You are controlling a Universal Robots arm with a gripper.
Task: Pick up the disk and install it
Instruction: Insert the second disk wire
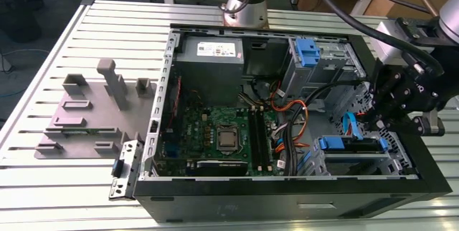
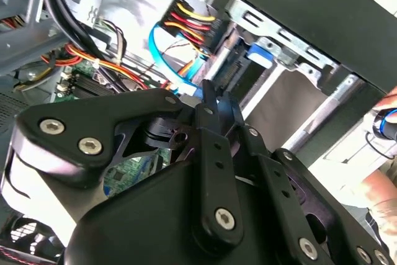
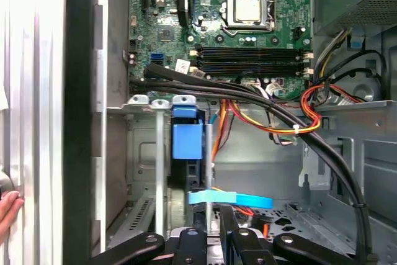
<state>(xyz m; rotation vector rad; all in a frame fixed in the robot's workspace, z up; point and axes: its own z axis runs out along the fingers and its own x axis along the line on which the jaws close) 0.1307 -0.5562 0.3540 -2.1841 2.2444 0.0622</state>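
Tool [image 3: 211, 231] near disk [image 1: 358, 145] in drive bay [image 1: 324, 162]; blue-handled, blue-railed, lying flat.

Your gripper [image 1: 380, 123] is black, and so is the case [image 1: 287, 201]. The disk [image 1: 351, 144] shows bright blue on its handle and rails. The motherboard [image 1: 215, 129] is green. The cables [image 3: 257, 123] run orange, yellow, red and black, and one flat cable [image 3: 231, 198] is light blue. The table [image 1: 107, 21] is pale with ribbed stripes, and the fixture plate [image 1: 79, 123] is grey.
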